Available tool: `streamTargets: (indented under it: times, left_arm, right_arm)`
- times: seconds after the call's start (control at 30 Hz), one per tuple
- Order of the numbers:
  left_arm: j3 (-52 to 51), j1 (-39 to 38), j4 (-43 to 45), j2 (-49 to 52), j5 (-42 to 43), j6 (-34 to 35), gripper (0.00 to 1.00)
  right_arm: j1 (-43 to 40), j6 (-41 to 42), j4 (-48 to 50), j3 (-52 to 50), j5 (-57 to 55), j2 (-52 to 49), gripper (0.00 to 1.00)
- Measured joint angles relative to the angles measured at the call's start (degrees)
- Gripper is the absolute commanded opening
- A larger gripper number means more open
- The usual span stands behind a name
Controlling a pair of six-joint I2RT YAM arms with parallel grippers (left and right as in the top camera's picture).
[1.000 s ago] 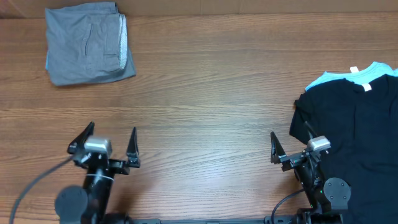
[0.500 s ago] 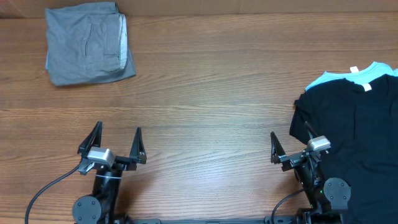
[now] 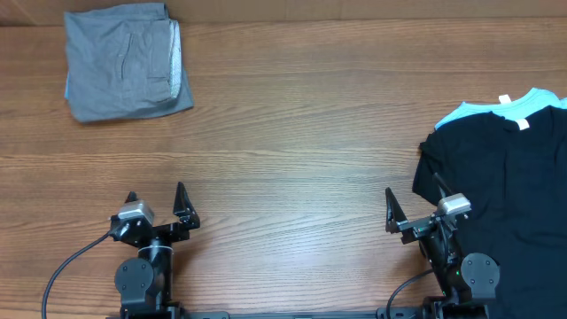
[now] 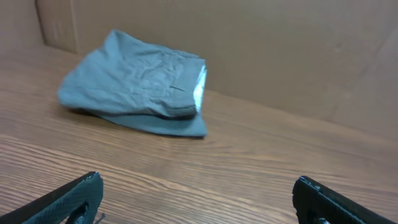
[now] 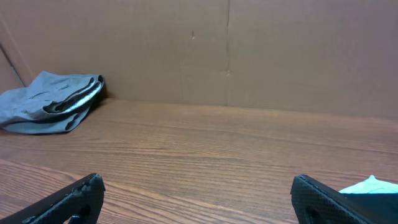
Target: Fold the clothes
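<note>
Shorts (image 3: pixel 127 62) lie folded, well apart from our left claw (image 3: pixel 156 193) and right claw (image 3: pixel 415 208), both wide open, empty; nothing seems left.

Even, soft light; blurred, faint shadows.

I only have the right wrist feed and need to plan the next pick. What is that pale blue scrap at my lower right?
Observer: It is a light blue garment, mostly covered by a black shirt that lies next to the right gripper.
Operator: Are the grey shorts done?
Observer: From overhead the grey shorts lie as a compact rectangle in the far left corner of the table, with a paler edge along their right side.
Operator: And the left arm?
Observer: The left gripper is open near the front edge, well apart from the shorts.
</note>
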State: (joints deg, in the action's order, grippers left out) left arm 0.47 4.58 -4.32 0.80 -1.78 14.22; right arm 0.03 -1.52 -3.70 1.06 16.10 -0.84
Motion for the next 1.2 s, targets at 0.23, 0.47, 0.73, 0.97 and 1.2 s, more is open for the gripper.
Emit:
streamTargets:
  times: [0.23, 0.47, 0.73, 0.97, 1.2]
  left_arm:
    - [0.0, 0.0, -0.1, 0.0, -0.2, -9.7, 1.0]
    - [0.0, 0.0, -0.1, 0.0, -0.2, -12.5, 1.0]
    - [0.0, 0.0, -0.1, 0.0, -0.2, -13.0, 1.0]
    - [0.0, 0.0, -0.1, 0.0, -0.2, -13.0, 1.0]
    - [0.0, 0.0, -0.1, 0.0, -0.2, -13.0, 1.0]
  right_arm:
    - [0.0, 0.0, 0.0, 0.0, 0.0, 0.0, 1.0]
    - [0.0, 0.0, 0.0, 0.0, 0.0, 0.0, 1.0]
    - [0.0, 0.0, 0.0, 0.0, 0.0, 0.0, 1.0]
    - [0.0, 0.0, 0.0, 0.0, 0.0, 0.0, 1.0]
    - [0.0, 0.0, 0.0, 0.0, 0.0, 0.0, 1.0]
